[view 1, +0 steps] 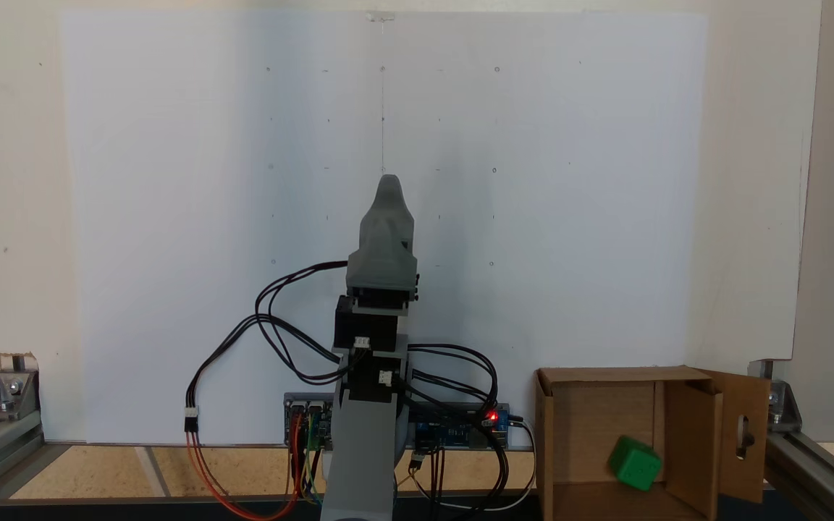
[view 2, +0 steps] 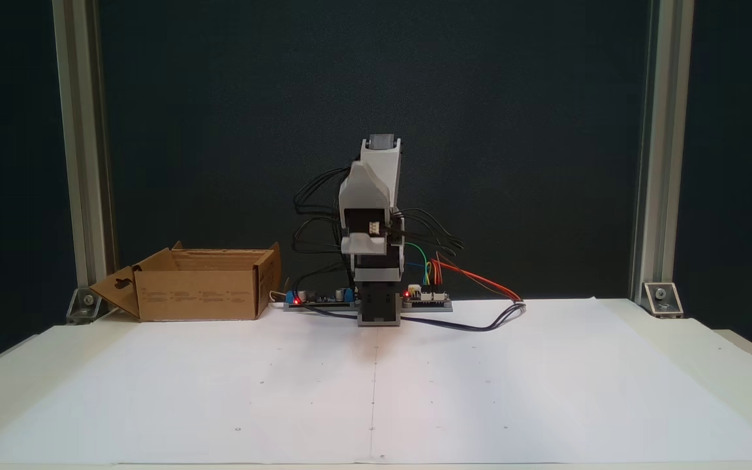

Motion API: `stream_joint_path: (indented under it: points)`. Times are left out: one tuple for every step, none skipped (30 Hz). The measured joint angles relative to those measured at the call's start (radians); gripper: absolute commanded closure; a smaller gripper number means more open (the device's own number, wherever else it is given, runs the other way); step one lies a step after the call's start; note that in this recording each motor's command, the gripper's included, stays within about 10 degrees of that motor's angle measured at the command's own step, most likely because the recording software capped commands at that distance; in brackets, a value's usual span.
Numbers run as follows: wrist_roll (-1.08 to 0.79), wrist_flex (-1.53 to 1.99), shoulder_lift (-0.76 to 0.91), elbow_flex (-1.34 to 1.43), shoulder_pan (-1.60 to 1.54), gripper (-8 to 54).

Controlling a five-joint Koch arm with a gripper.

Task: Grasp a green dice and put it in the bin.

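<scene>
A fixed view showed the small bright green plastic dice [view 1: 634,463] lying inside the brown corrugated cardboard bin [view 1: 562,434] at four o'clock from the folded arm, its fingers [view 1: 386,189] unreadable; it looked light, rigid, slick, best pinched across flat faces.

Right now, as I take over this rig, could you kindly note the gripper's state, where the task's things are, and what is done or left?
Gripper: the arm is folded up over its base, tip pointing up; its jaws line up, so open or shut cannot be told. It holds nothing visible.
Green dice: inside the bin, lying on its floor, as a fixed view shows.
Bin: beside the arm's base, flaps open, on the table.
Done: the dice is in the bin.
Left: nothing apparent for this dice.
</scene>
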Motion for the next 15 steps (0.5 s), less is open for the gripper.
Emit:
stream_joint_path:
  points:
    - [0.000, -0.005, 0.000, 0.000, -0.002, 1.8]
    - [0.000, -0.009, 0.000, 0.000, 0.002, 1.8]
    - [0.000, -0.009, 0.000, 0.000, -0.003, 1.8]
    - [0.000, -0.009, 0.000, 0.000, -0.006, 1.5]
    - [0.000, -0.009, 0.000, 0.000, -0.005, 1.1]
    - [0.000, -0.009, 0.000, 0.000, -0.012, 1.1]
    - [0.000, -0.009, 0.000, 0.000, -0.023, 1.1]
    - [0.000, -0.009, 0.000, 0.000, -0.023, 1.1]
    - [0.000, -0.009, 0.000, 0.000, -0.029, 1.1]
    - [0.000, -0.009, 0.000, 0.000, -0.032, 1.1]
    - [0.000, -0.009, 0.000, 0.000, -0.031, 1.1]
    - [0.000, -0.009, 0.000, 0.000, -0.032, 1.1]
    - [0.000, -0.009, 0.000, 0.000, -0.032, 1.1]
    - [0.000, -0.009, 0.000, 0.002, -0.032, 1.1]
    - [0.000, -0.009, 0.000, 0.002, -0.032, 1.1]
